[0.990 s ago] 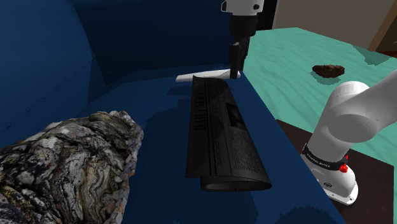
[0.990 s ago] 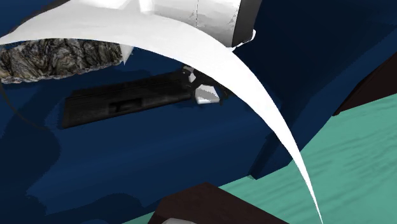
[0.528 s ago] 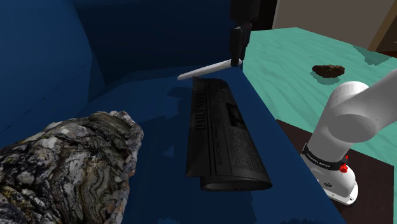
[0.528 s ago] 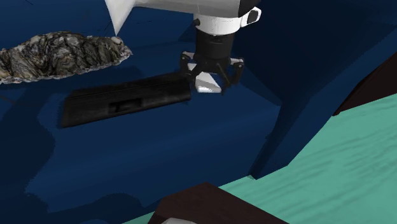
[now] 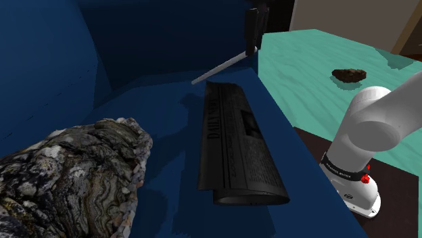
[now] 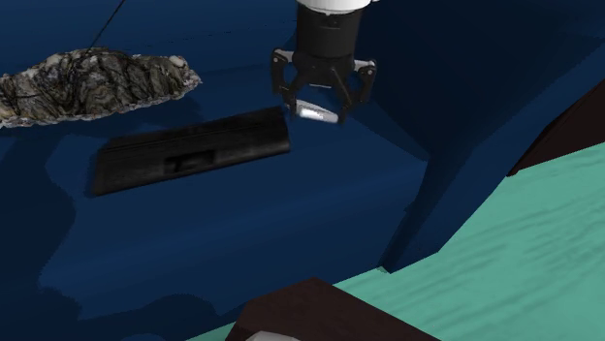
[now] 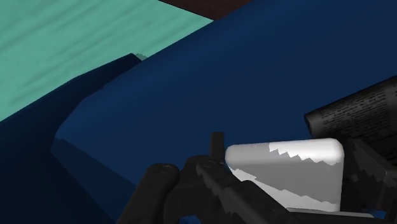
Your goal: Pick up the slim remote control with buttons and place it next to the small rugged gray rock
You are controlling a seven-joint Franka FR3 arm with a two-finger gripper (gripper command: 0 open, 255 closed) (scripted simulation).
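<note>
The black gripper (image 6: 318, 111) is clamped on one end of the slim remote (image 5: 218, 69), a pale grey-white bar. In the wrist view a finger presses each side of it. The remote hangs slanted from the fingers, its free end dipping toward the far end of the folded newspaper (image 5: 233, 145). It looks clear of the blue sofa seat (image 5: 162, 115), so I judge the pick-up part done.

The newspaper lies flat on the seat, just beside and below the held remote. In the second exterior view, the gripper hovers over the newspaper's right end. The rugged gray rock (image 6: 92, 82) sits on the same seat, beside the newspaper's long side, toward its opposite end and a little apart from it. That puts only part of the newspaper between remote and rock.

What is left, as I read it:
- carry the remote along or over the newspaper toward the rock
- lower it onto bare cushion close by the rock
- open the fingers

A dark brown lump (image 5: 349, 74) lies on the teal floor (image 5: 311, 61), well apart from the newspaper and off the sofa. I cannot tell what it is, and I take the gray rock on the seat as the target
</note>
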